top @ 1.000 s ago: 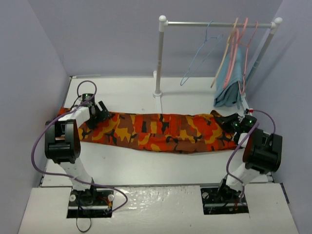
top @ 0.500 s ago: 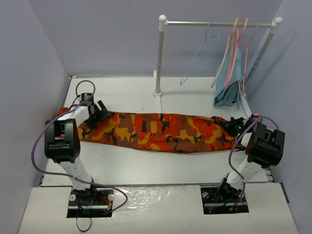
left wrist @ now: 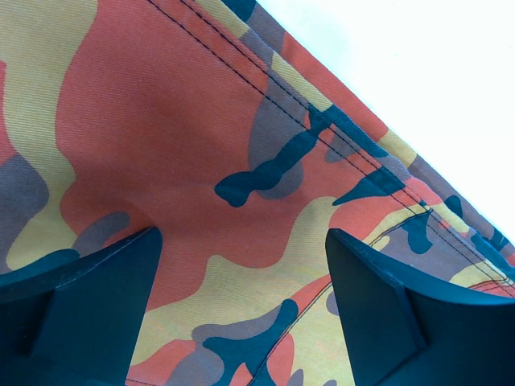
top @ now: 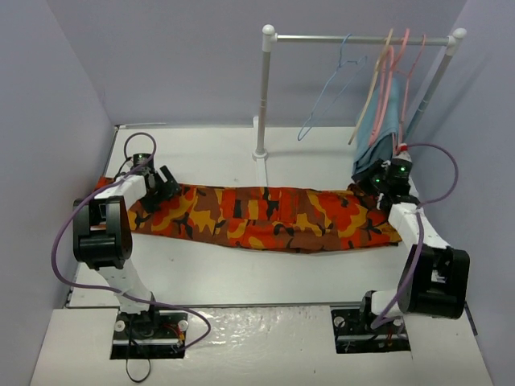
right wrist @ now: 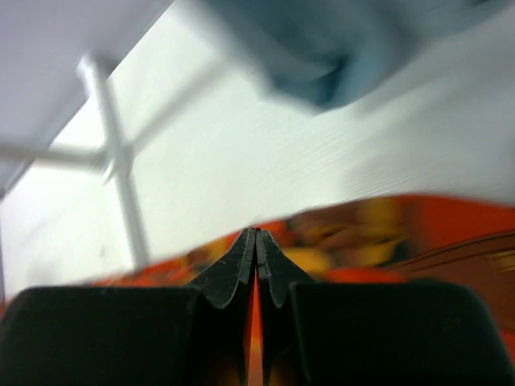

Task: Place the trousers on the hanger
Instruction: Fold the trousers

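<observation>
Trousers [top: 265,217]: where do they lie?
— Flat along the table [top: 241,269]; my left gripper [left wrist: 241,297] spread wide over one end; my right gripper [right wrist: 256,241] clenched at the other.

The trousers [top: 265,217], in an orange, red, yellow and black camouflage print, lie flat and stretched out lengthwise from left to right across the white worktop [top: 241,157], forming one long, slightly wavy band. Up close the fabric is a fine twill with dark double-stitched seams running near its edge. The hanger [top: 323,96], thin light-blue wire, hangs by its hook from the rail [top: 362,39] beyond, well apart from the trousers, its body slanting down leftward.
</observation>
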Robot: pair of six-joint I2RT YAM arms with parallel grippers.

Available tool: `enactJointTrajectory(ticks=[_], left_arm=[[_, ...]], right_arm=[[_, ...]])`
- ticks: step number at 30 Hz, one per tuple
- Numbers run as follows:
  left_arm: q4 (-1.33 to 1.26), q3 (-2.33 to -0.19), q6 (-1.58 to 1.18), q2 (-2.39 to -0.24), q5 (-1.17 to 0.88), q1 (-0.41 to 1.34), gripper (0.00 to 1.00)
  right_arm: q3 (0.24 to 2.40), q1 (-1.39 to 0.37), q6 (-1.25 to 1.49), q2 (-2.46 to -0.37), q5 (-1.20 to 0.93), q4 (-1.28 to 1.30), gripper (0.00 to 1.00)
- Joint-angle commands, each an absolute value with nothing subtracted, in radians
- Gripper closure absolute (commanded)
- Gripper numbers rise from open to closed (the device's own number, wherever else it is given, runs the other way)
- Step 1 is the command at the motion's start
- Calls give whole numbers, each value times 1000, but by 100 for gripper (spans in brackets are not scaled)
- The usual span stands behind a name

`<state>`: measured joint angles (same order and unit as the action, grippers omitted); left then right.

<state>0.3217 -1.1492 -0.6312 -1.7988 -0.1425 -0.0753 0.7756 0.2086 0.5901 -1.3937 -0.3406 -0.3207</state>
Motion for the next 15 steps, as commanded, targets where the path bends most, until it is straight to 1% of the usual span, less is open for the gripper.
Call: enactJointTrajectory(ticks=[1, 2, 5, 8, 12, 13, 15], left_arm=[[397, -1154, -590, -1767, -58, -98, 19], [398, -1152, -588, -1765, -57, -98, 19], [403, -1153, -584, -1759, -50, -98, 19], [409, -1157, -578, -1753, -45, -98, 19], [420, -1164, -572, -1761, -38, -101, 19], [422, -1166, -572, -1764, -36, -101, 19], [425, -1164, -572, -1768, -29, -101, 19]], right_arm=[[740, 15, 597, -1295, -233, -89, 97], [721, -34, 616, -1283, -224, -74, 95], [662, -161, 682, -1255, -179, -50, 86], [599, -222, 740, -1259, -148, -19, 77], [535, -195, 778, -1282, -108, 39, 62], [526, -162, 770, -1300, -111, 52, 58], [517, -64, 744, -1333, -116, 68, 54]])
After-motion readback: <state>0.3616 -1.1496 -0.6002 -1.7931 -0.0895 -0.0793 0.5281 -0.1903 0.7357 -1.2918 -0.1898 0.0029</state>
